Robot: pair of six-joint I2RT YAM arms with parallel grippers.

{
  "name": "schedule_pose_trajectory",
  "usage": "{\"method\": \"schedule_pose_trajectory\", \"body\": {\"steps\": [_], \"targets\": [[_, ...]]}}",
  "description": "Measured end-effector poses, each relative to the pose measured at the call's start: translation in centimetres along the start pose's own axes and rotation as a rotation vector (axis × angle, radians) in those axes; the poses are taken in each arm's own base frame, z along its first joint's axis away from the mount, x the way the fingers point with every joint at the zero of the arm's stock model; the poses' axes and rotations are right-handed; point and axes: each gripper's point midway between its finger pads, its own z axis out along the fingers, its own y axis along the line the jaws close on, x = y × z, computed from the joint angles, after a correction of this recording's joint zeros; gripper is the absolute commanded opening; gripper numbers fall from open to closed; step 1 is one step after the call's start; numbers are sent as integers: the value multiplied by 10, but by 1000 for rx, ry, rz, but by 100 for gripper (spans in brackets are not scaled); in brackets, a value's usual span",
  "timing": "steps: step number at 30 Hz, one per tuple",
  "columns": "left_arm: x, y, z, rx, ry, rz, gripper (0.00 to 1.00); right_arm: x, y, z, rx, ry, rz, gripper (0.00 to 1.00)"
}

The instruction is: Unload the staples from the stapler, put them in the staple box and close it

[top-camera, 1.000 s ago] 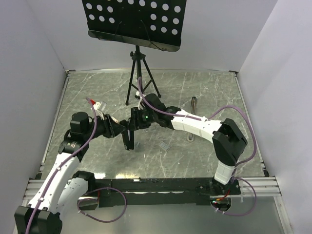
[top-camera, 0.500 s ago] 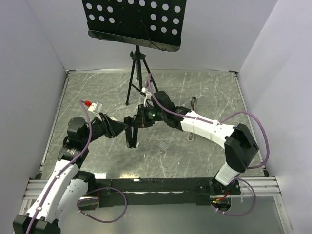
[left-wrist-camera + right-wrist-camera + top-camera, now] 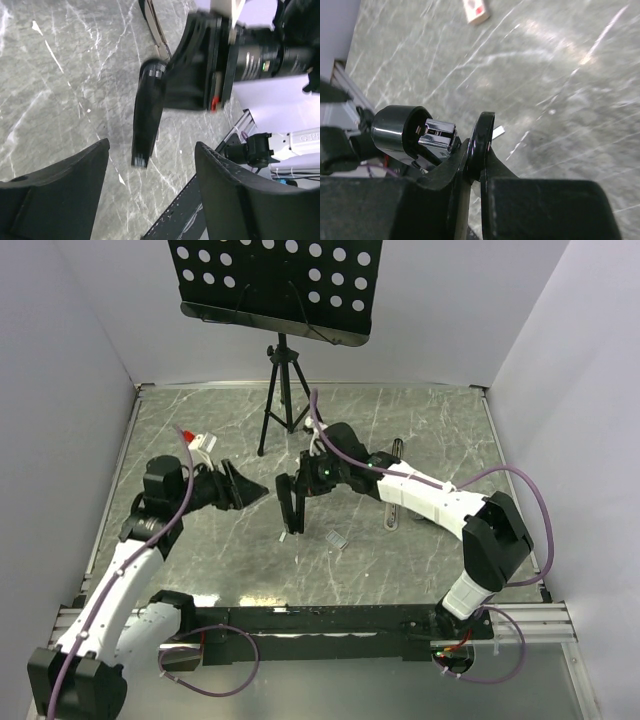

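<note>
The stapler [image 3: 290, 512] is a slim black bar with a chrome end. It hangs tip-down just above the table from my right gripper [image 3: 299, 487], which is shut on its upper end. The right wrist view shows the fingers [image 3: 530, 200] clamped on its black shell [image 3: 485, 135], beside the chrome part [image 3: 437, 134]. My left gripper [image 3: 246, 491] is open and empty, a short way left of the stapler. In the left wrist view the stapler [image 3: 147, 115] hangs beyond its spread fingertips [image 3: 100, 150]. The staples [image 3: 337, 539], a tiny pale block, lie on the table right of the stapler's tip.
A second narrow dark bar [image 3: 398, 454] lies on the table behind my right arm, with a small silvery piece [image 3: 390, 522] near it. A black tripod [image 3: 283, 410] carrying a perforated music stand [image 3: 270, 280] stands at the back. A pale piece with red marks [image 3: 476, 11] is unidentifiable.
My left gripper has let go of the stapler and opened. My right gripper has carried the stapler a little to the right.
</note>
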Motion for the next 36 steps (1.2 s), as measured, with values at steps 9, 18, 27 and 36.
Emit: {"method": "schedule_pose_trajectory", "body": {"steps": [9,18,27,36], "targets": [[-1,-10,26,35,116,29,76,9,8,1,-10,25,-15,0],[11,-5,50,28,217,45,72,16,18,3,-23,36,-33,0],[24,7,59,11,270,33,30,17,22,4,-26,37,-38,0],[22,0,55,11,251,70,1,12,15,1,-60,36,29,0]]}}
